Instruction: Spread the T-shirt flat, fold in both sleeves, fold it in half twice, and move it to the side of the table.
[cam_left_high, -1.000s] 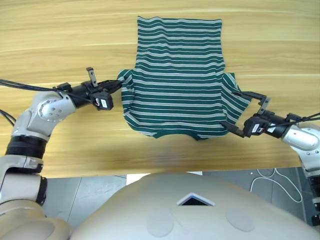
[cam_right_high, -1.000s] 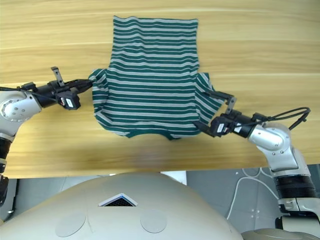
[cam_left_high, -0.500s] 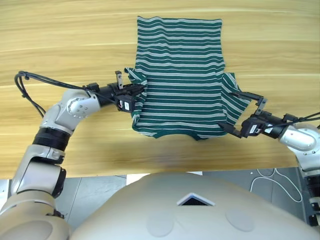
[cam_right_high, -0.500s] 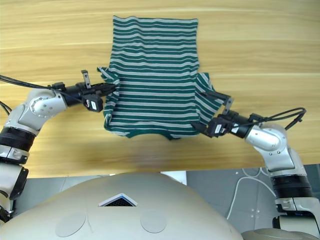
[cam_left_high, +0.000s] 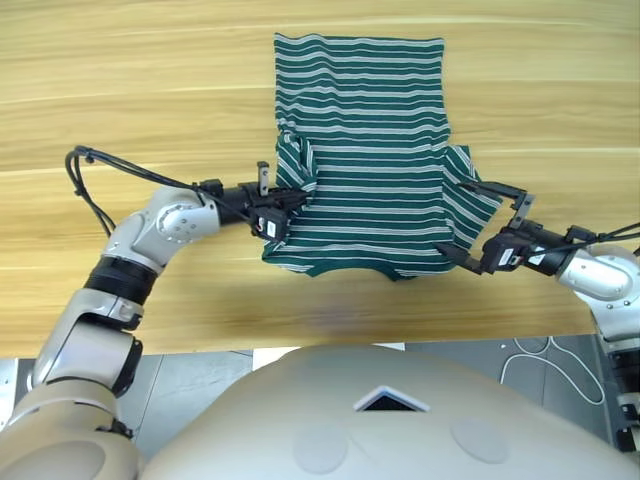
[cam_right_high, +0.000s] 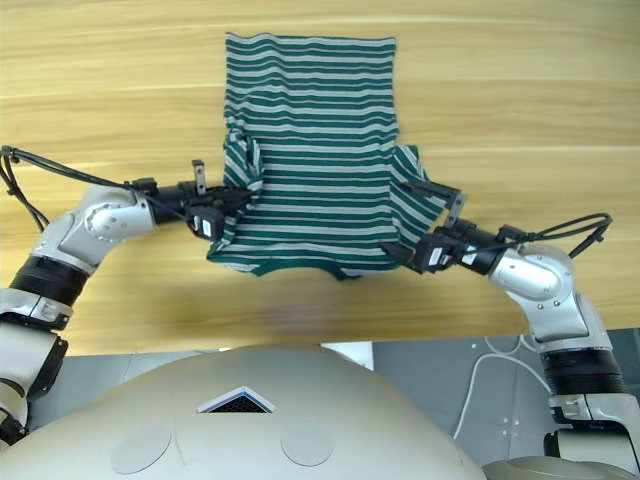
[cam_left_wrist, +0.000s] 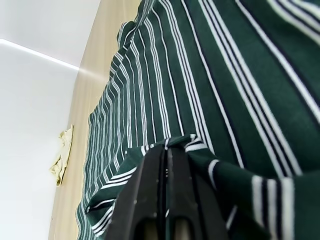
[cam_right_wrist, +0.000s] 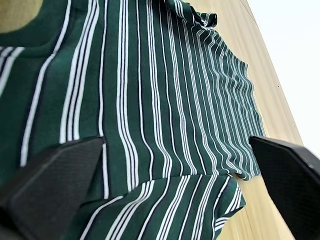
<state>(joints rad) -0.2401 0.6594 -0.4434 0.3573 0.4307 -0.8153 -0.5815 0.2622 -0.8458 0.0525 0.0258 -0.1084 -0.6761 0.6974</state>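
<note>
A green T-shirt (cam_left_high: 365, 130) with white stripes lies on the wooden table (cam_left_high: 120, 80), collar toward the front edge. My left gripper (cam_left_high: 302, 191) is shut on the left sleeve (cam_left_wrist: 200, 150), which it holds folded inward over the shirt's body. The pinched fabric stands up in a small ridge. My right gripper (cam_left_high: 453, 216) is open at the shirt's right side, one finger above the spread right sleeve (cam_left_high: 468, 190) and one near the lower corner. In the right wrist view its two fingers (cam_right_wrist: 50, 170) straddle the striped cloth (cam_right_wrist: 150, 75).
The table's front edge (cam_left_high: 200, 345) runs just below the collar. Bare wood lies to the left, to the right and behind the shirt. A white cable (cam_left_high: 540, 360) lies on the floor past the front right edge.
My left gripper has moved right with the left sleeve, drawing it from the shirt's side over onto the body. The right gripper has barely moved and stays open.
</note>
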